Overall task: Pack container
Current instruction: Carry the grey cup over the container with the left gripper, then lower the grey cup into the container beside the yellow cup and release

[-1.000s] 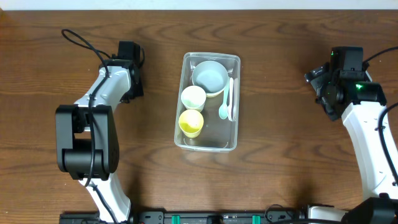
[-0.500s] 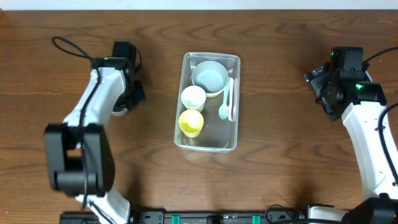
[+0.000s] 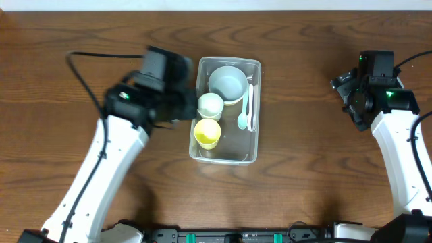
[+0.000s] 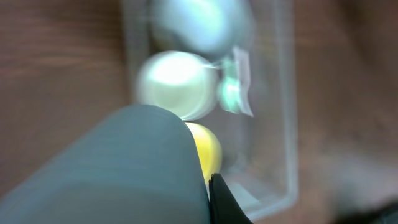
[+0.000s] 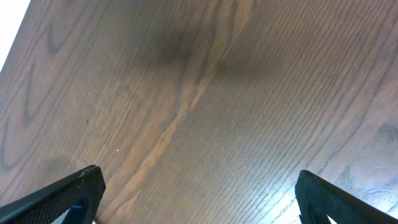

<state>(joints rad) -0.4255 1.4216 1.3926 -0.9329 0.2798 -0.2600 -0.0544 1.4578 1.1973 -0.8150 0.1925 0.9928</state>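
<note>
The clear rectangular container [image 3: 226, 157] stands at the table's middle. It holds a pale blue bowl [image 3: 227, 82], a cream cup [image 3: 210, 106], a yellow cup [image 3: 207, 133] and a teal and a white spoon [image 3: 244, 111]. My left gripper [image 3: 175, 101] is blurred, just left of the container's left wall. In the left wrist view it [image 4: 210, 193] presses a large grey-blue rounded thing [image 4: 106, 168] against its black finger, above the container [image 4: 283, 124] and the yellow cup [image 4: 208, 149]. My right gripper [image 3: 354, 94] is open and empty over bare wood [image 5: 199, 193], far right.
The table is dark wood. A black cable [image 3: 84, 67] loops from the left arm at the back left. The right arm stands along the right edge.
My left arm has swung right from the back left to the container's left side, carrying the grey-blue thing. The right arm has not moved.
</note>
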